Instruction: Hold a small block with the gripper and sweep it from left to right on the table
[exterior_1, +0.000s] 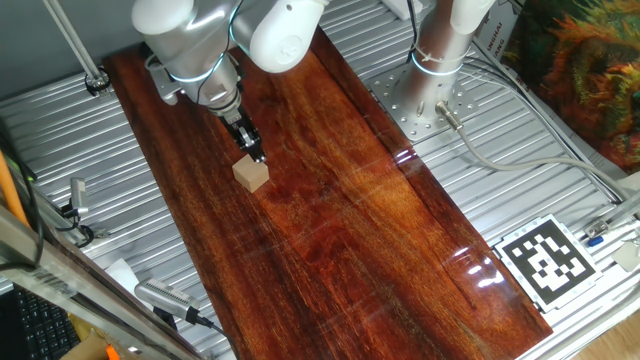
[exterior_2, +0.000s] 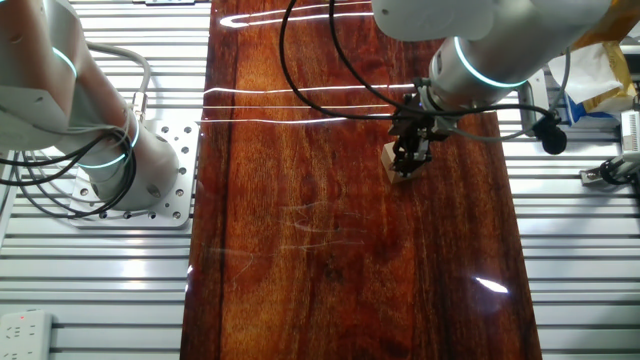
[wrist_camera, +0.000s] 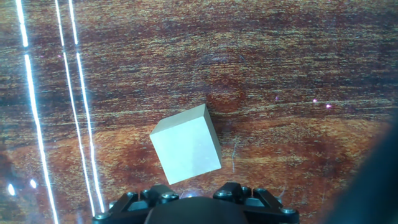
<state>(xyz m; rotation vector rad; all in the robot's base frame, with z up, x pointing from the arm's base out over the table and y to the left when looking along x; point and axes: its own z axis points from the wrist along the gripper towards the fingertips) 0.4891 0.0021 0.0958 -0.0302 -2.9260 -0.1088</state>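
Contents of the scene, listed left to right as the first fixed view shows them.

1. Ribbed grey metal surface (exterior_1: 60, 150): flanks the board on both long sides. It carries loose cables and small fixtures on the left; none bear on the task.

2. The table (exterior_1: 380, 230): long, glossy, reddish-brown board with dark grain streaks, running from far left to near right. Light glare crosses it. Most of its length lies bare to the right of the block, which is presumably the lane meant for the sweep.

3. The gripper (exterior_1: 256, 155): slim black two-fingered tip, angled down from the silver-and-white arm with its light-blue ring. It stands at the far-left part of the board, directly over the block's far edge. The fingers have not closed on the block: the tip hangs well above it, and the hand view shows the cube's face lying beyond the finger bases with no pad visibly against a side.

4. The small block (exterior_1: 252, 176): light tan plain wooden cube, resting flat on the board well below the tip. In the hand view (wrist_camera: 186, 147) it sits rotated against the grain, so the fingers may need to match that angle.

5. Robot arm's base (exterior_1: 445, 40): far right, on a perforated plate, apart from the work.

6. Printed black-and-white marker (exterior_1: 548, 258): near right, on the metal surface.

Status, by judgement: grasp stage; sweep not yet begun.
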